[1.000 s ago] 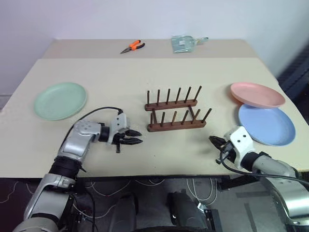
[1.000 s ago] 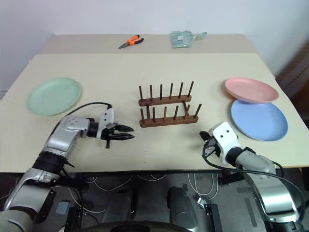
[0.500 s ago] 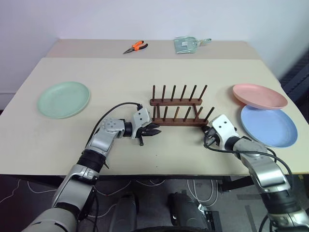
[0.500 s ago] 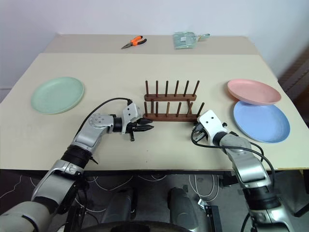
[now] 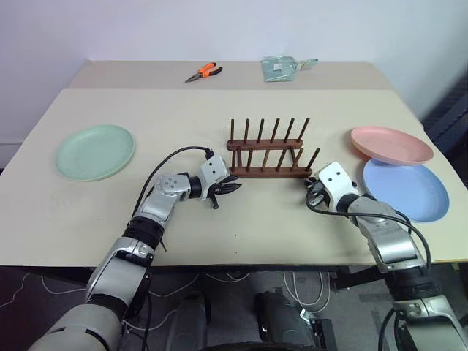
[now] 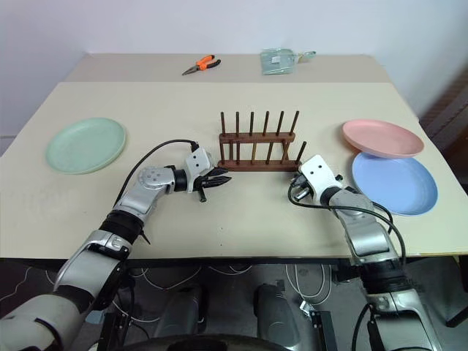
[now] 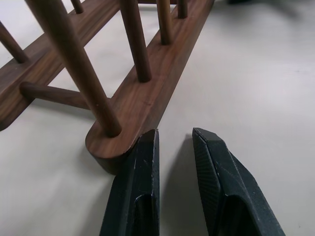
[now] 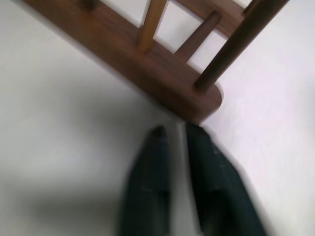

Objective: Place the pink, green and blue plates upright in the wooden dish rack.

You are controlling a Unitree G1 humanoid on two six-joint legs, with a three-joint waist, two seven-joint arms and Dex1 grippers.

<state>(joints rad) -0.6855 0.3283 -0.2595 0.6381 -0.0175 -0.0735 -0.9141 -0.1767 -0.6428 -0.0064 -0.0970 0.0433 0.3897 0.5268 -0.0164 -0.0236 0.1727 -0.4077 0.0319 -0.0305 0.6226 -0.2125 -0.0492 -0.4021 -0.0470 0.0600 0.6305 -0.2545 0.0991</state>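
Left wrist view: dark brown dish rack point(image 7: 142, 105) with thin upright pegs at mid-table; left gripper point(image 7: 174, 142), fingers slightly apart, meets its near rail end. Right gripper point(image 8: 178, 132) (blurred) seems narrowly parted, one fingertip perhaps touching the other end.

Dark smooth wooden rack point(image 5: 267, 155), matte plates point(image 5: 96, 151)

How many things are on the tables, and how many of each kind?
Plates: 3, pink plate, green plate, blue plate
Dish racks: 1, wooden dish rack
Pliers: 1, orange-handled pliers
Clear packets: 1, clear packet
Total: 6
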